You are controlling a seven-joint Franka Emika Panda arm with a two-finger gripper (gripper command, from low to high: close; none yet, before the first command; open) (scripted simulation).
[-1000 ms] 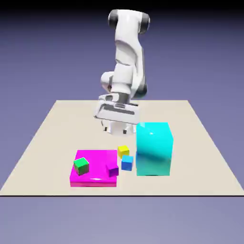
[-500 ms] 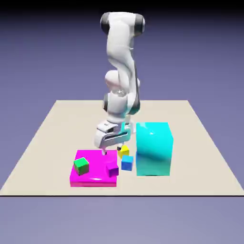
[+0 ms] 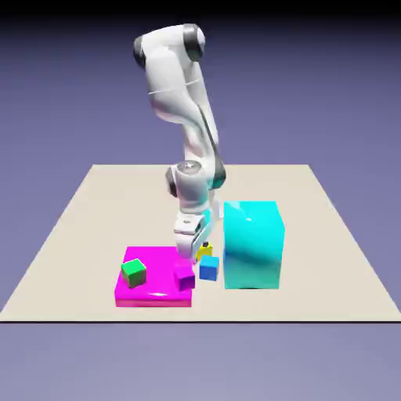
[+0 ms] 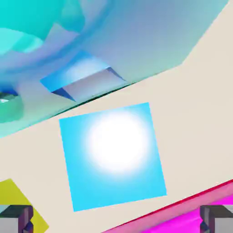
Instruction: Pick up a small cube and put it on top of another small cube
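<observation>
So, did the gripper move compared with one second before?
Yes. The gripper came down and toward the camera, from left of the big cyan block to just above the blue cube.

On the desk [image 3: 94,211] a flat slab [image 3: 157,278] is set toward the exterior view's left, and two small cubes are carried on it: one [image 3: 134,272] at its left side, the other [image 3: 185,277] at its right edge. Just right of the slab another small cube [image 3: 208,269] is placed, with a further one [image 3: 205,249] behind it, partly hidden by the arm. A big block [image 3: 253,244] is stood just right of these.
</observation>
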